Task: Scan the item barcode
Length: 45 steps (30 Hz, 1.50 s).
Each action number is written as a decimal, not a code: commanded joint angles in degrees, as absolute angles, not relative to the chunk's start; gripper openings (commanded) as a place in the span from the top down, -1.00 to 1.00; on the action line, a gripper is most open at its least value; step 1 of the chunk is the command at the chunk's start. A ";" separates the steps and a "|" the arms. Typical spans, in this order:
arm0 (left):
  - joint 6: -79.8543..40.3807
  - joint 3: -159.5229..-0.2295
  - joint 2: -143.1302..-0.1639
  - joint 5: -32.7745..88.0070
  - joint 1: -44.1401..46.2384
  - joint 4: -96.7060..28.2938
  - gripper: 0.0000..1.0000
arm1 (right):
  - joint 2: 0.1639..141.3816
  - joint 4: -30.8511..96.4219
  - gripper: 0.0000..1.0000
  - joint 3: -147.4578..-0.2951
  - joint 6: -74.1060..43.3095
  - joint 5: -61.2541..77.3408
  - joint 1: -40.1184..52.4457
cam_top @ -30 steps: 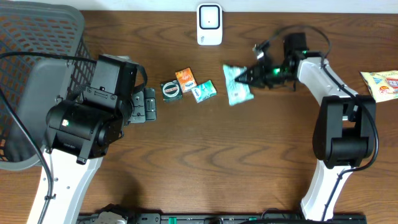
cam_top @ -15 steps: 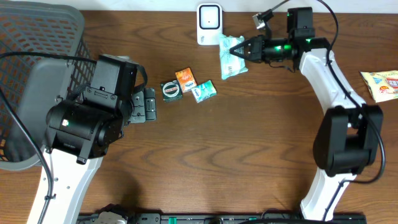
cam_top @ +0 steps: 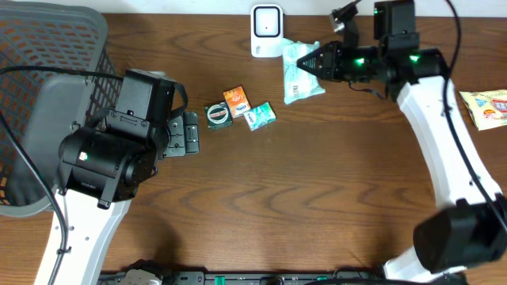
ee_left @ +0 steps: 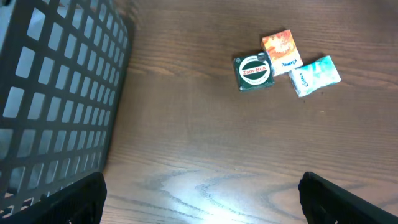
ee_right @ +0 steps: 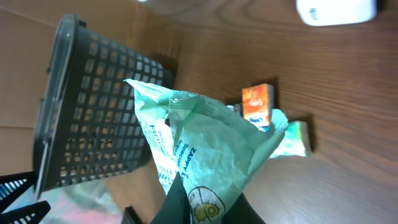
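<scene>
Holding a mint-green plastic packet [cam_top: 301, 77] pinched tight between closed jaws, the right gripper [cam_top: 315, 62] sits at the far edge of the table [cam_top: 317, 206], its arm reaching in from the right. The packet is up off the wood, just beside the white scanner [cam_top: 267, 30] on the scanner's right side; cannot tell if the 2 touch. It hangs crumpled, with dark print showing in the right wrist view, but no barcode can be made out there.

On the left gripper [ee_left: 202, 198] the jaws are spread fully wide with nothing between them, only bare wood below. It hovers near the black mesh basket [cam_top: 47, 47] at the table's left end.

3 small items lie in a cluster between the left gripper and the scanner:
- a dark green square tin [ee_left: 254, 73] with a round red-and-white label
- an orange packet [ee_left: 281, 51] touching the tin's upper right corner
- a teal packet [ee_left: 315, 75] just beside the orange one

All 3 lie flat on the wood, apart from the held packet. A yellow snack bag [cam_top: 485, 107] lies at the right table edge, partly cut off by the frame.
</scene>
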<state>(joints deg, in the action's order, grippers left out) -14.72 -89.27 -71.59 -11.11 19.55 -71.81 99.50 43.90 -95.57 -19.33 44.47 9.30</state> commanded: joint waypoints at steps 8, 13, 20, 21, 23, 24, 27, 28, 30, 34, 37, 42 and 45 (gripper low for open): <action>-14.20 -89.73 -71.85 -12.08 19.27 -71.99 -0.96 | 96.66 46.54 0.98 -96.01 -24.82 35.68 9.54; -14.20 -89.73 -71.85 -12.08 19.27 -72.01 -0.95 | 96.66 46.57 0.98 -95.39 -27.44 34.44 9.56; -14.20 -89.73 -71.85 -12.08 19.27 -72.01 -0.96 | 96.66 46.09 0.97 -93.19 -27.40 34.37 10.72; -14.17 -89.73 -71.85 -12.08 19.27 -71.99 -0.96 | 96.66 45.98 0.97 -92.79 -27.42 34.33 10.96; -14.20 -89.73 -71.85 -12.08 19.27 -71.99 -0.96 | 96.66 45.21 0.98 -92.07 -27.42 34.35 11.31; -14.20 -89.73 -71.85 -12.08 19.27 -72.01 -0.95 | 96.66 44.77 0.97 -91.90 -27.44 34.37 11.38; -14.20 -89.73 -71.85 -12.08 19.27 -72.01 -0.96 | 96.66 42.63 0.97 -91.35 -27.86 34.39 11.66; -14.20 -89.73 -71.85 -12.08 19.27 -71.99 -0.96 | 96.66 41.85 0.98 -91.26 -28.32 34.39 11.75; -14.20 -89.73 -71.85 -12.08 19.27 -71.99 -0.96 | 96.66 40.84 0.97 -91.07 -29.08 34.39 12.03; -14.20 -89.73 -71.85 -12.08 19.27 -71.99 -0.96 | 96.68 40.58 0.98 -90.94 -29.12 34.09 12.49; -14.20 -89.73 -71.85 -12.08 19.27 -72.01 -0.96 | 96.68 39.97 0.97 -90.39 -29.12 34.00 12.99; -14.17 -89.73 -71.85 -12.08 19.27 -72.01 -0.96 | 96.68 38.28 0.97 -88.71 -29.17 36.45 13.72; -14.20 -89.73 -71.85 -12.08 19.27 -72.01 -0.96 | 96.68 37.50 0.97 -88.25 -29.36 37.65 13.72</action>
<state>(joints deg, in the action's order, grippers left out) -14.72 -89.27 -71.59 -11.11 19.55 -71.83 97.21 38.09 -88.68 -28.51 35.18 13.54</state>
